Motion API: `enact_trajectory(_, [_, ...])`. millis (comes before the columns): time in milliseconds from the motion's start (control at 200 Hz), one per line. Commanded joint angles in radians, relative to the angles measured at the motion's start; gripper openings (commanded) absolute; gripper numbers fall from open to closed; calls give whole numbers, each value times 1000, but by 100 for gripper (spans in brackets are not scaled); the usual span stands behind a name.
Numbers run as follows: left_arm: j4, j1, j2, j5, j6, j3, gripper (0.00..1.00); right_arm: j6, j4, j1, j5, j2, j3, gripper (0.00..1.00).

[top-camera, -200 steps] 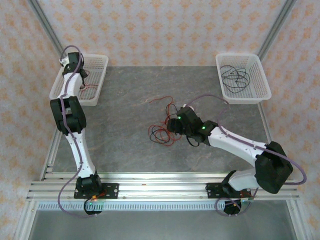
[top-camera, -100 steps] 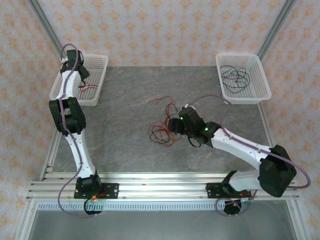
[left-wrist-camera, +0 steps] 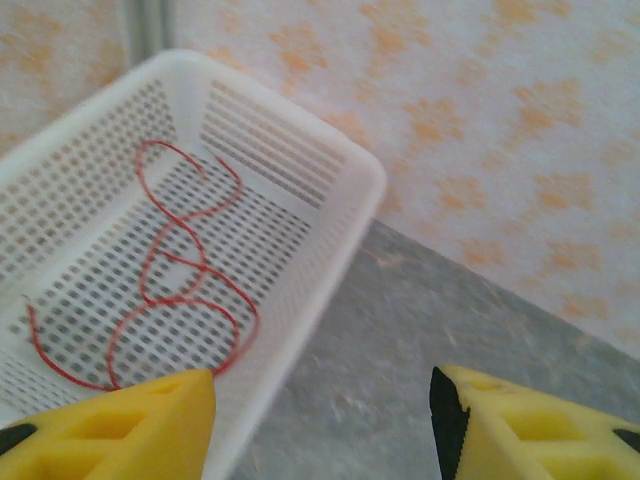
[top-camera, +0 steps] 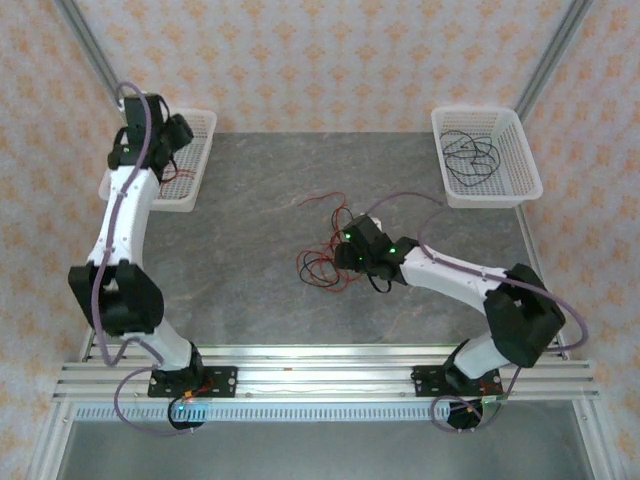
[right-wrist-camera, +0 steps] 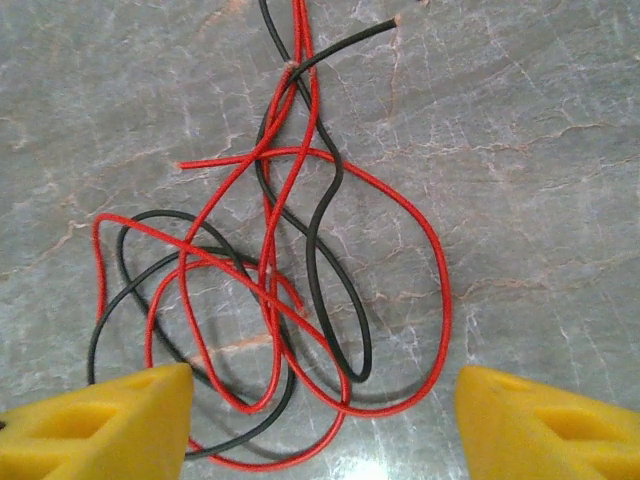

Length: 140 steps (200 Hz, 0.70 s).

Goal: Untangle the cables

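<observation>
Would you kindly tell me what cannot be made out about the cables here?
Top view: the right arm covers part of the tangle; its strands are too fine to count.
Right wrist view: strands leave the top edge; a black loop passes behind a yellow finger.
Top view: black cables in the right basket are too small to count.
Left wrist view: the red cable's lowest loop hides behind a yellow finger.

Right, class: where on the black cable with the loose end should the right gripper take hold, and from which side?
Probably the black cable's free end, lying alone on bare table clear of the red cables. Bring the open right gripper straight down, fingers astride the strand; further in, it might pinch red too.
</observation>
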Motion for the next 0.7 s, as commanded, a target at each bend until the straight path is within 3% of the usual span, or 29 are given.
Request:
enact_trajectory(0, [86, -45, -97, 25, -10, -157, 60, -11, -6, 6, 49, 57, 50, 63])
enact_trajectory(400, [190, -259, -379, -7, -92, -466, 60, -9, -8, 6, 103, 148, 87, 33])
enact_trajectory(696, [197, -372, -449, -55, -122, -566, 60, -12, 15, 6, 97, 159, 75, 27])
